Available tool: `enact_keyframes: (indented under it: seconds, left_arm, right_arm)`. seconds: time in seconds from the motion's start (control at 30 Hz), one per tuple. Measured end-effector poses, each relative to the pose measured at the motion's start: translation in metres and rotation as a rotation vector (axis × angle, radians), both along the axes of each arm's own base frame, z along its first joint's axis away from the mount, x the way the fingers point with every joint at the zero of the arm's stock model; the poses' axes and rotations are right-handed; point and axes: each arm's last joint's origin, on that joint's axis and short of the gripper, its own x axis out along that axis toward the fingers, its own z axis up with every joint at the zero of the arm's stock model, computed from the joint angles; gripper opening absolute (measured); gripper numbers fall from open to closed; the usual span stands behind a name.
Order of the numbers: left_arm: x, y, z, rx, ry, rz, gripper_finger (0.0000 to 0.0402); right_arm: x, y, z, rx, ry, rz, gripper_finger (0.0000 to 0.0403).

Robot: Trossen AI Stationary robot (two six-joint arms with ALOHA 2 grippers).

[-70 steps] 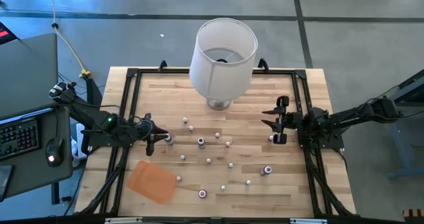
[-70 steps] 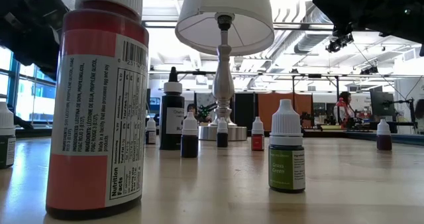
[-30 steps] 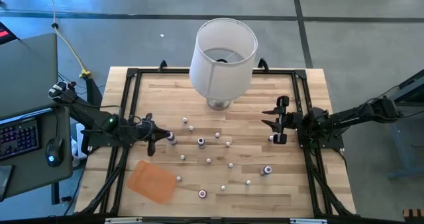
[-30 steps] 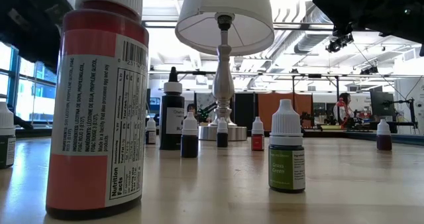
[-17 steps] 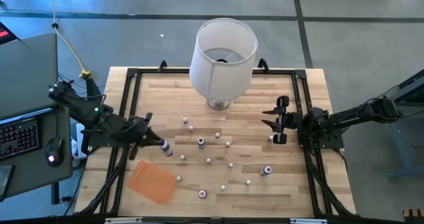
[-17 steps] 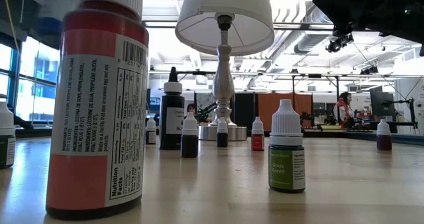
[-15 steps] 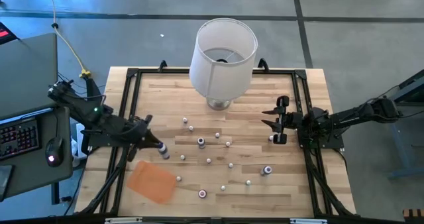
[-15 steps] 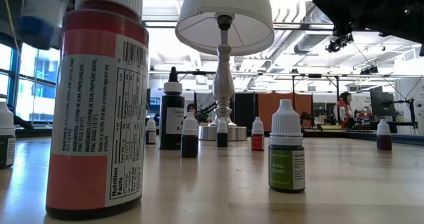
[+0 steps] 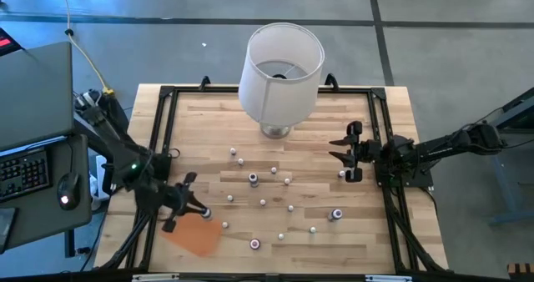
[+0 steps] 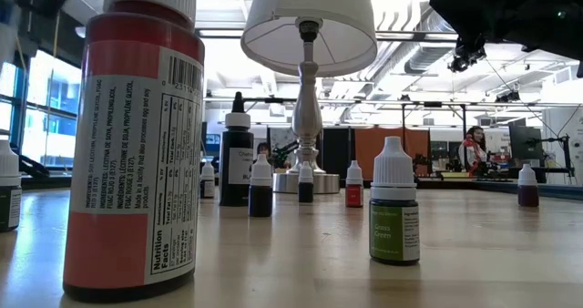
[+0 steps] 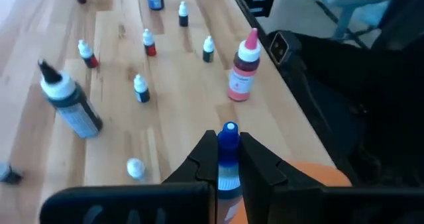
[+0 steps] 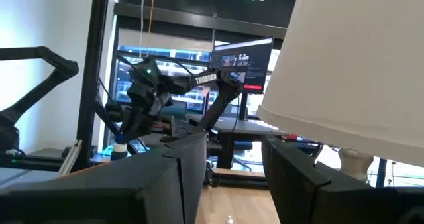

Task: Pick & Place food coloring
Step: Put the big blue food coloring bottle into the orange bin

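Blue-capped and whitish, one small food coloring bottle (image 11: pixel 228 159) sits clamped between the fingers of the left pincer (image 9: pixel 200 213), cap pointing away from the wrist. In the high view that pincer hangs over the near left part of the tabletop (image 9: pixel 317 119), right at the edge of the flat orange tray (image 9: pixel 190 237), and in the left wrist view a strip of the same orange shows just beyond the fingers. The step in hand looks like the set-down of this bottle on the tray.

To do it well, the pincer should travel a little further so the bottle is over the tray's middle rather than its rim, then lower until the base is touching before the fingers part. The bottle is narrow and light, so a drop from any height would likely tip or roll it; a small, slow opening should be enough. I cannot tell from these views how high the bottle rides above the tray, so the descent ought to be cautious.

The other food coloring bottles (image 9: pixel 253 179) stand scattered across the middle of the tabletop, near the big white lamp (image 9: pixel 281 67). The right pincer (image 9: pixel 348 154) waits with its fingers partly open and nothing between them, at the right side of the tabletop.
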Motion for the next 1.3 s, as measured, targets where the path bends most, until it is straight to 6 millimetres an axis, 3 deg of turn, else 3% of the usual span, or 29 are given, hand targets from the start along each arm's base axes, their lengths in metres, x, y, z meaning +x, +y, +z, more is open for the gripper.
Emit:
enact_keyframes:
  seconds: [0.33,0.5,0.6,0.7,1.1,1.3]
  left_arm:
    - [-0.038,-0.02,0.003,-0.115,-0.061,0.072,0.0021]
    - [-0.051,-0.016,-0.014,-0.124,0.083,0.154,0.0021]
    - [-0.054,-0.008,-0.028,-0.151,0.225,0.288,0.0021]
    - [-0.055,-0.003,-0.037,-0.094,0.251,0.375,0.0021]
    - [-0.054,-0.009,-0.049,-0.074,0.272,0.47,0.0021]
    - [-0.054,-0.003,-0.049,0.041,0.202,0.458,0.0021]
  right_arm:
    - [0.0,0.0,0.0,0.035,0.003,0.013,0.0138]
    - [0.0,0.0,0.0,0.033,0.004,0.012,0.0138]
    - [0.0,0.0,-0.001,0.032,0.007,0.012,0.0138]
    - [0.0,0.0,-0.001,0.031,0.011,0.012,0.0138]
    - [0.001,0.0,-0.002,0.031,0.019,0.01,0.0138]
    - [0.001,0.0,-0.002,0.031,0.018,0.009,0.0138]
